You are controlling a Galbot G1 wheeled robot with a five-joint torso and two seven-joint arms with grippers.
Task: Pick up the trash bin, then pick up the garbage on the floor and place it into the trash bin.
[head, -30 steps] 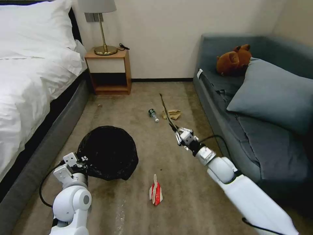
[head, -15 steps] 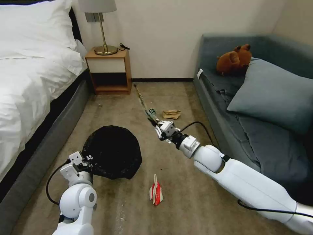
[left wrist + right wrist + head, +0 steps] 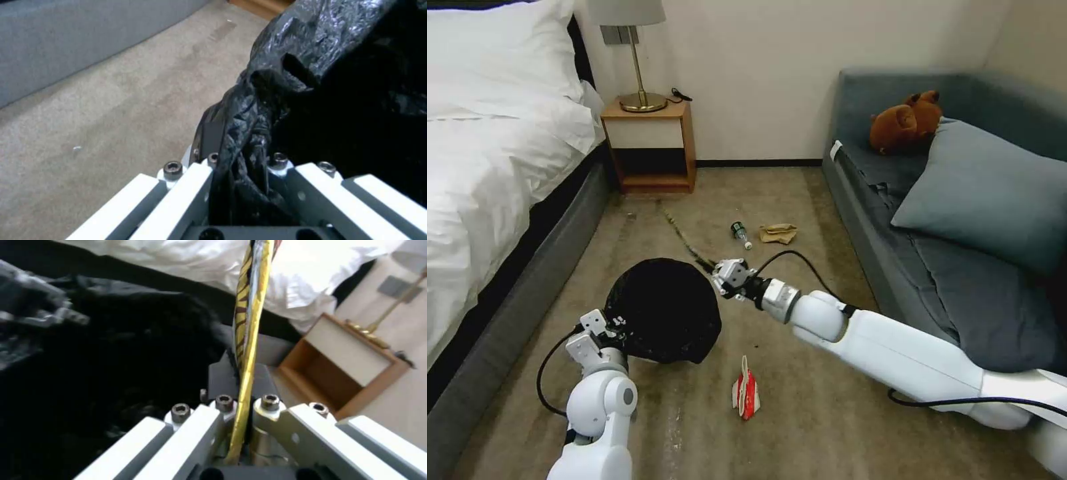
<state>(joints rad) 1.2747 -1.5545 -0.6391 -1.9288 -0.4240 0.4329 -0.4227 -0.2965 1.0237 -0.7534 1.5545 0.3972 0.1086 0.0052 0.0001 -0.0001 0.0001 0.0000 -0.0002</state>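
Head view: our left gripper point(image 3: 606, 325) pinches the near rim of the trash bin point(image 3: 664, 309), holding it just off the carpet point(image 3: 800, 413) w/ the black liner mouth facing up; our right gripper point(image 3: 722, 272) sits at the bin's far-right edge, clamped on the long yellow-brown wrapper point(image 3: 684, 238), which sticks out past the rim toward the nightstand point(image 3: 650, 143). To do this well, we judge the right wrist should tip so the strip points down into the mouth before release, else it may drape over the rim. Red-white packet point(image 3: 746, 390), bottle point(image 3: 740, 235) & tan paper point(image 3: 778, 233) lie on the floor, well apart from the bin. Left wrist view: fingers point(image 3: 195, 186) closed on the bunched liner point(image 3: 249, 140). Right wrist view: fingers point(image 3: 200, 426) closed on the wrapper, bin dark beside it, bed point(image 3: 186, 260) beyond.
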